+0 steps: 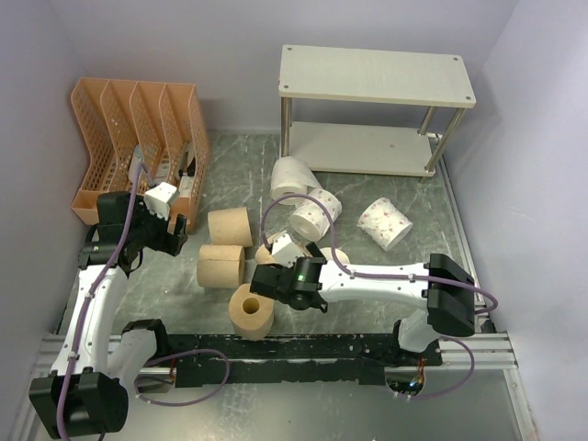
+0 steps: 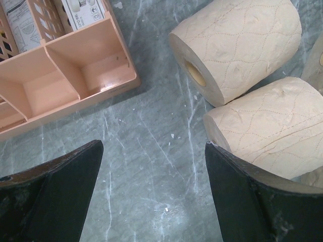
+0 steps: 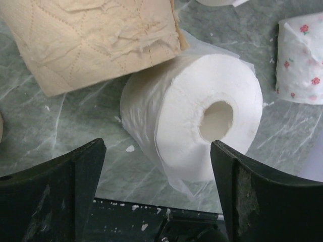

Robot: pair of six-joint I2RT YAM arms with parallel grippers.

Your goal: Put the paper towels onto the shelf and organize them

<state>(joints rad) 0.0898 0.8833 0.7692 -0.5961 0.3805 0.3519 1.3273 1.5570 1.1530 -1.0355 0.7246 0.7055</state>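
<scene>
On the grey marbled table [image 1: 423, 188], the right gripper [image 3: 157, 146] stood wide open and empty, a white roll [image 3: 186, 101] lying just beyond its fingers; the left gripper [image 2: 154, 146] was open too, empty. The paper towels [image 1: 229, 226] lay mid-table, near of the far-right shelf [image 1: 377, 75].

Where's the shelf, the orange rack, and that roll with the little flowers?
shelf [image 1: 372, 73]: overhead view, on its top board.
orange rack [image 1: 147, 115]: overhead view, on its slotted dividers.
flowered roll [image 3: 303, 60]: right wrist view, on its printed side.
</scene>
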